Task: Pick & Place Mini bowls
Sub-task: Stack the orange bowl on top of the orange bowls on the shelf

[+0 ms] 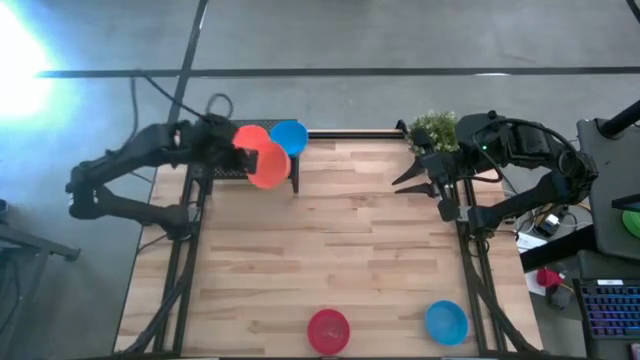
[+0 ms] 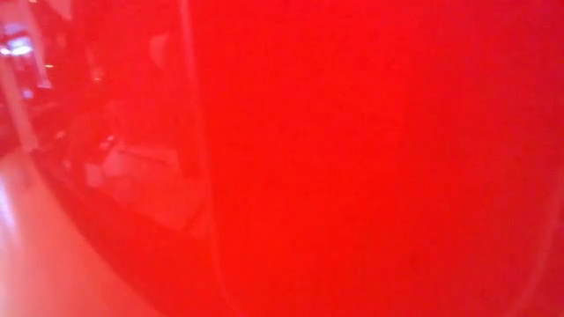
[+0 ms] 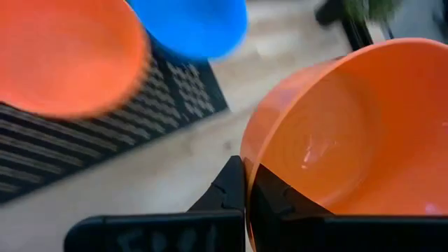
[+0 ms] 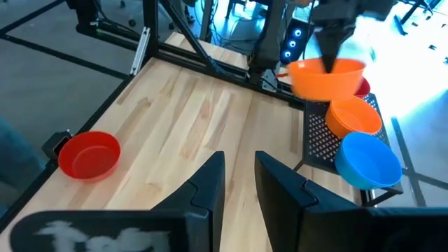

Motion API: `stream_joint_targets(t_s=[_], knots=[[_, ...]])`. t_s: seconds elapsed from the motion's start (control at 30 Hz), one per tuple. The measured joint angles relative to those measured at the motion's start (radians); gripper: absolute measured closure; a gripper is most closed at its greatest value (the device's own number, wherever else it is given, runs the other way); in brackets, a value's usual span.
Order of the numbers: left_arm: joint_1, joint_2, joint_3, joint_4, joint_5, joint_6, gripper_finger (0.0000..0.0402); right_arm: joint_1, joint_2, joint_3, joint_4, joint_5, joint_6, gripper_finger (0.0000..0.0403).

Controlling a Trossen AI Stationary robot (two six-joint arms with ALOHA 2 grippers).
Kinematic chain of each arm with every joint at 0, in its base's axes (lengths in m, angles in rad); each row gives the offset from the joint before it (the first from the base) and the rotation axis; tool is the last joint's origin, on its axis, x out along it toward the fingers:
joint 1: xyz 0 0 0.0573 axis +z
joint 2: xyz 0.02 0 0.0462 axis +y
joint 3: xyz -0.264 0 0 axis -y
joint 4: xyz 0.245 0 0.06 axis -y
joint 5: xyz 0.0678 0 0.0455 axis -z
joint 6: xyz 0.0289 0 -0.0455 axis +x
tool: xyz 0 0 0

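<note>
The left pincer [image 3: 246, 183] grips an orange mini bowl [image 3: 350, 133] by its rim, lifted clear of the dark rack [image 1: 225, 168] at the worktop [image 1: 330, 230] corner, seemingly for carrying out, while the right pincer [image 4: 239, 183] waits mostly shut nearby.

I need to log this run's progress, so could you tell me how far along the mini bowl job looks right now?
Looks done: a red bowl and a blue bowl sit apart at the table's near edge. In hand: the left gripper is shut on an orange bowl, lifted off the black mesh rack. Left: a red bowl, an orange bowl and a blue bowl remain on the rack. The right gripper waits mostly shut.
</note>
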Motion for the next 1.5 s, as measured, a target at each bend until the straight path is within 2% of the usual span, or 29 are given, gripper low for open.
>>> stream_joint_targets(t_s=[0.23, 0.6, 1.03, 1.5], knots=[[0.177, 0.005, 0.076, -0.07, -0.048, 0.095, 0.0401, 0.0, 0.0, 0.0, 0.001, 0.0, 0.0, 0.0334], [0.424, 0.085, 0.086, -0.114, -0.044, 0.278, 0.0401, 0.0, 0.0, 0.0, 0.019, 0.0, 0.0, 0.0324], [0.458, 0.216, 0.085, -0.116, -0.135, 0.334, 0.0401, 0.0, 0.0, 0.0, 0.019, 0.0, 0.025, 0.0335], [0.469, 0.238, 0.085, -0.133, -0.147, 0.331, 0.0399, 0.0, 0.0, 0.0, 0.019, 0.0, 0.025, 0.0321]])
